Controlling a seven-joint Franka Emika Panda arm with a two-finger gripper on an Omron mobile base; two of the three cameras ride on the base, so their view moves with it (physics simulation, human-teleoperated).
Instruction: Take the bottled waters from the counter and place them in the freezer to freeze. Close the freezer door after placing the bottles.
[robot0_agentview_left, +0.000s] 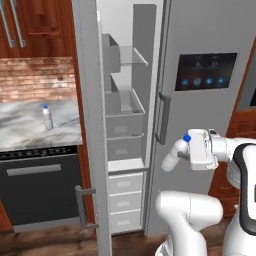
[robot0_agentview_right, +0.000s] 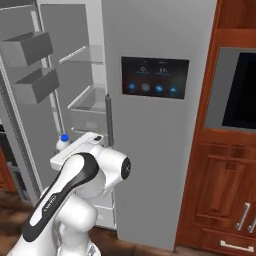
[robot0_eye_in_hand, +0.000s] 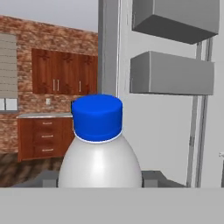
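My gripper (robot0_agentview_left: 183, 154) is shut on one bottled water (robot0_agentview_left: 173, 155), a whitish bottle with a blue cap that tilts in the air in front of the open freezer (robot0_agentview_left: 126, 125). In the hand view this bottle (robot0_eye_in_hand: 99, 153) sits between my gripper (robot0_eye_in_hand: 100, 181), close to the camera. From the right base view its cap and shoulder (robot0_agentview_right: 62, 142) peek out behind the arm. A second bottled water (robot0_agentview_left: 46, 116) stands upright on the marble counter (robot0_agentview_left: 22, 132) at the left. The freezer door (robot0_agentview_left: 90, 125) is swung wide open, its grey bins (robot0_eye_in_hand: 171, 72) facing inward.
The fridge door with the dark blue-lit dispenser panel (robot0_agentview_left: 205, 71) is closed, right of the freezer. A black dishwasher (robot0_agentview_left: 42, 187) sits under the counter. Reddish wood cabinets and a wall oven (robot0_agentview_right: 240, 90) stand at the right. Grey shelves and drawers (robot0_agentview_left: 125, 192) fill the freezer.
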